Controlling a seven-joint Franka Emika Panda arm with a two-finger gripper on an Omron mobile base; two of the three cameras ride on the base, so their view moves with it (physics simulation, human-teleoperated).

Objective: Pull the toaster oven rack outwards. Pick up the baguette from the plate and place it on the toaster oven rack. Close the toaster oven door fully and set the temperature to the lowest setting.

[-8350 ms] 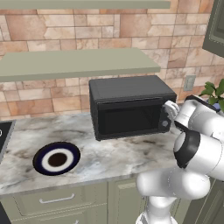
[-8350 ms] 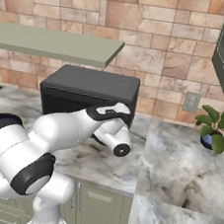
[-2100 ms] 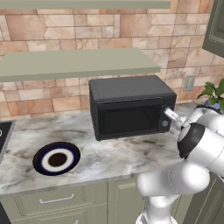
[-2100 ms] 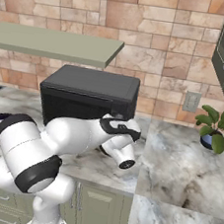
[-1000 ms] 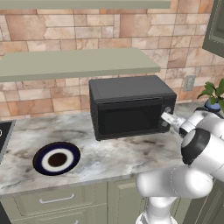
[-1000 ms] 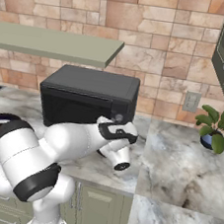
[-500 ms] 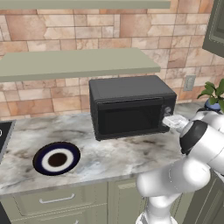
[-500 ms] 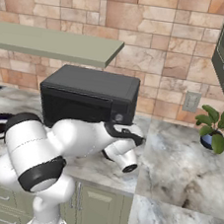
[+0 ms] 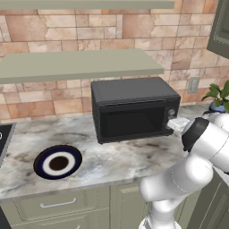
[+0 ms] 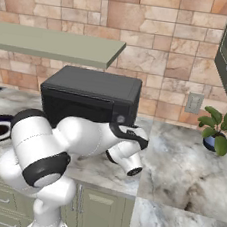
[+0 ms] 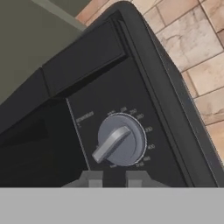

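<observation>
You are looking at a simulated kitchen with a tan and brown stone-tile wall, a grey-veined marble counter point(image 9: 112, 163) over sage-green cabinets, and a long sage-green shelf point(image 9: 76, 65) above the worktop. At the far left of the counter in the left base view sits the plate point(image 9: 58, 162), dark navy with a white ring and brown centre, nothing on it. To its right, against the wall, stands the toaster oven point(image 9: 134, 107), its door point(image 9: 132, 120) shut flat against the front; you cannot see the rack or the baguette behind the dark glass. Further right, a grey wall outlet point(image 9: 193, 84) is set in the tiles, and a small potted plant point(image 10: 216, 129) stands on the counter near dark upper cabinets.

In the hand view a round grey knob point(image 11: 119, 141) with a raised bar fills the oven's right-hand panel. Small white numerals ring it and a short word is printed at its upper left, but the lettering is too blurred for you to read with certainty.

The gripper point(image 11: 113, 178) is right at the control panel, just below that knob, its two fingertips drawn close together with only a narrow gap. They do not pinch anything. From the right base view the arm's own bulk covers much of the oven front.
</observation>
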